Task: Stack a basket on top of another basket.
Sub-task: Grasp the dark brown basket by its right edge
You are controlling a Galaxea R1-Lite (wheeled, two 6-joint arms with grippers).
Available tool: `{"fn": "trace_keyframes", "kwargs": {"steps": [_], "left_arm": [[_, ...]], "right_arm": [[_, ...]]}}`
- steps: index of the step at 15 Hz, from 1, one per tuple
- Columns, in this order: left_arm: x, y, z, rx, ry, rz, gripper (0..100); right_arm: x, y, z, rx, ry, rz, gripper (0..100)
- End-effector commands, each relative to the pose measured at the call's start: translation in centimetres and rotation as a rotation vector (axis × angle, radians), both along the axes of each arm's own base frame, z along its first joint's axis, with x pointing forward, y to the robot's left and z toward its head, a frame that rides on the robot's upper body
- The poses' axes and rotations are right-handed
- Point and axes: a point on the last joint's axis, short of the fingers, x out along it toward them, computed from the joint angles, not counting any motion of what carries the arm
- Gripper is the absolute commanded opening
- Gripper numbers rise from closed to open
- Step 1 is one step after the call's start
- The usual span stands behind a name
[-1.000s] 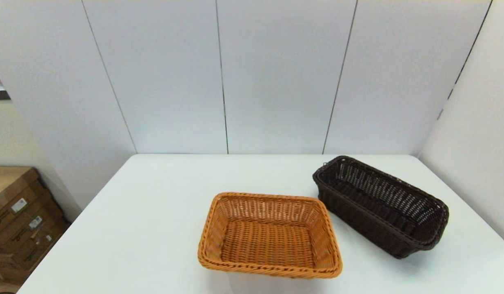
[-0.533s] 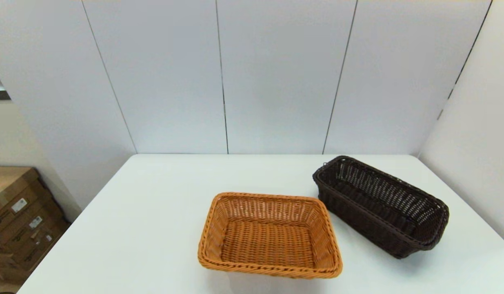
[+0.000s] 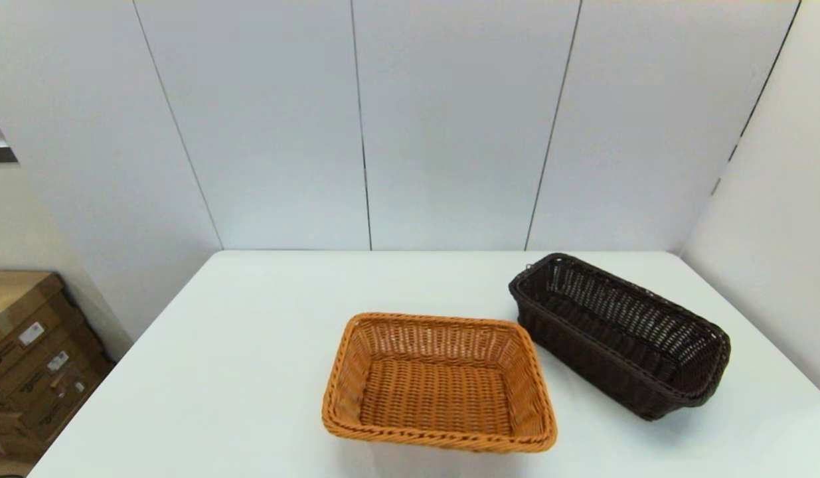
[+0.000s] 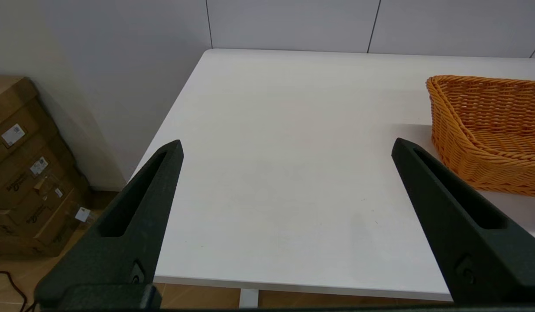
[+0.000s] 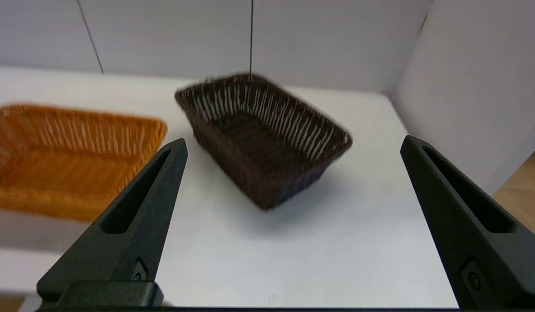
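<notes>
— Now, what does the scene show, widest first?

— White table (image 3: pixel 250 372) filling the lower half of the head frame. Orange-tan basket (image 3: pixel 439 384) at lower centre, dark brown basket (image 3: pixel 619 335) to its right, toward the frame's right edge. The two sit near each other but apart, a strip of bare table between them. Neither arm appears in the head frame.

— Which way does the dark basket lie?

— Its long axis runs on a diagonal, from the upper middle of the frame down toward the lower right. One short end faces the camera side.

— And from the claws?

— Right gripper (image 5: pixel 293 225) looks straight at the dark brown basket (image 5: pixel 263 138), which sits ahead of it, centred between the two black fingers (image 5: pixel 133 225) in the upper middle of the right wrist frame, well apart from them. The orange-tan basket (image 5: pixel 68 160) shows at that frame's left edge. Left gripper (image 4: pixel 286 221) faces bare table, with only a corner of the orange-tan basket (image 4: pixel 488 130) at its frame's right edge.

— Which arm is nearer, then?

— By these views, the right one; the pick looks like its job.

— State of the claws?

— Both spread wide, holding nothing, touching nothing. Nothing is stacked yet.
</notes>
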Motion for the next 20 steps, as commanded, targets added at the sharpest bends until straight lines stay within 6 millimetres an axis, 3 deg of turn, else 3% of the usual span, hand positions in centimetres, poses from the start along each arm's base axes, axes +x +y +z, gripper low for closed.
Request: {"fn": "trace_keyframes", "kwargs": {"steps": [1,3,7,11,15,20], "left_arm": [[0.0,0.0,0.0,-0.003,-0.004,0.002,100],[0.0,0.0,0.0,-0.002,-0.003,0.000,100],[0.0,0.0,0.0,-0.008,-0.004,0.002,100],[0.0,0.0,0.0,-0.017,-0.004,0.002,100],[0.0,0.0,0.0,-0.037,-0.005,0.004,100],[0.0,0.0,0.0,-0.051,-0.006,0.003,100]], "right_arm": [[4.2,-0.1,5.2,0.008,0.156,-0.042,100],[5.8,-0.2,5.9,0.018,0.272,-0.037,100],[11.9,-0.3,6.9,0.161,0.610,-0.068,100],[16.5,0.2,7.0,0.309,0.759,-0.179,100],[21.8,0.7,5.7,0.463,0.915,-0.321,100],[26.8,0.9,2.6,0.552,1.070,-0.464,100]]}}
